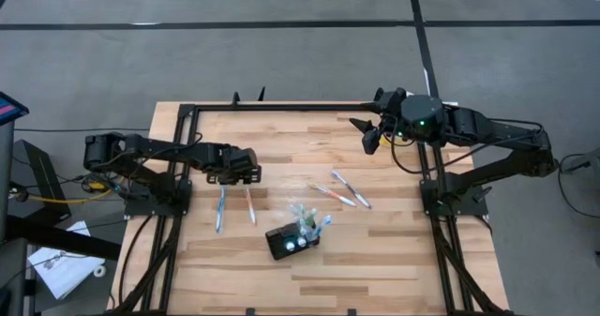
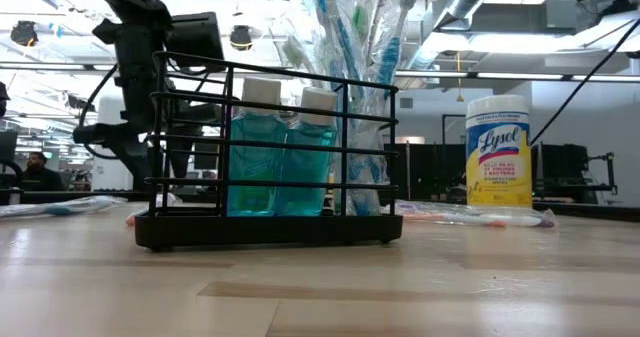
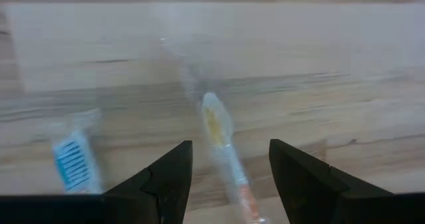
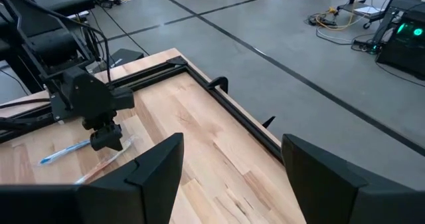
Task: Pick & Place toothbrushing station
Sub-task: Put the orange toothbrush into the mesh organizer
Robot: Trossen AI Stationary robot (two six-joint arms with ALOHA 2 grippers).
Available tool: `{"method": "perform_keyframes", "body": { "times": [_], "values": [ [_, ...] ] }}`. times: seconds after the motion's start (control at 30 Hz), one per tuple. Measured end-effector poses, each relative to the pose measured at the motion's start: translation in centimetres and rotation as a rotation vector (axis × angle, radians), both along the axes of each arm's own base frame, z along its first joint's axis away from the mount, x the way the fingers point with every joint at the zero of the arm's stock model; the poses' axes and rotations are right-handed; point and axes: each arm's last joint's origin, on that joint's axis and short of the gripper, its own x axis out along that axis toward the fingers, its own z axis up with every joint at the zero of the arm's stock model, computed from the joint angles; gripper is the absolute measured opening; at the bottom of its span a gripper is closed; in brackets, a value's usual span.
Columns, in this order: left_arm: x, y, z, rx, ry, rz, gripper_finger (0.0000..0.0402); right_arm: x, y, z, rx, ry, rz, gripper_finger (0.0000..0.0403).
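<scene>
The toothbrushing station (image 1: 292, 240), a small black wire rack, stands on the wooden counter (image 1: 375, 260) toward its front edge, about midway between the two arms and touched by neither. In the low view the rack (image 2: 268, 157) holds two bottles of blue-green liquid (image 2: 275, 157) with pale caps and, at one end, a bunch of wrapped toothbrushes (image 2: 355, 37) standing upright. The left pincer (image 1: 246, 173) hangs low over the counter's left half, its fingers spread wide and holding nothing; from its wrist, a wrapped toothbrush with a yellow-white head (image 3: 219, 134) lies on the wood between the two dark fingers (image 3: 159, 184), and another with a blue head (image 3: 70, 161) lies just beside it. From above these two brushes (image 1: 234, 206) lie side by side just in front of that pincer, well apart from the rack. Two more wrapped toothbrushes (image 1: 343, 191) lie loose on the counter right of centre. The right pincer (image 1: 368, 133) waits near the counter's far right corner, raised, its fingers wide apart and empty. A white-and-yellow wipes canister (image 2: 497, 152) stands on the counter behind the rack in the low view.
</scene>
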Motion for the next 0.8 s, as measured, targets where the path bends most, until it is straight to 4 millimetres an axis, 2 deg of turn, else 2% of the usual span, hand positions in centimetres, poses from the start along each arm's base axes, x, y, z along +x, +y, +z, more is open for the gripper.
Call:
{"method": "perform_keyframes", "body": {
  "times": [0.27,0.53,0.8],
  "values": [
    [0.0,0.4,0.0,0.045,-0.009,0.025,0.0195,0.0,0.0,0.0,0.011,-0.008,-0.005,0.0244],
    [-0.6,0.6,-1.7,0.033,-0.06,0.044,0.0195,0.0,0.0,0.0,0.019,-0.016,-0.008,0.0244],
    [-0.8,0.5,-2.3,0.032,-0.076,0.044,0.0195,0.1,0.1,0.1,0.03,-0.029,0.018,0.0244]
  ]
}}
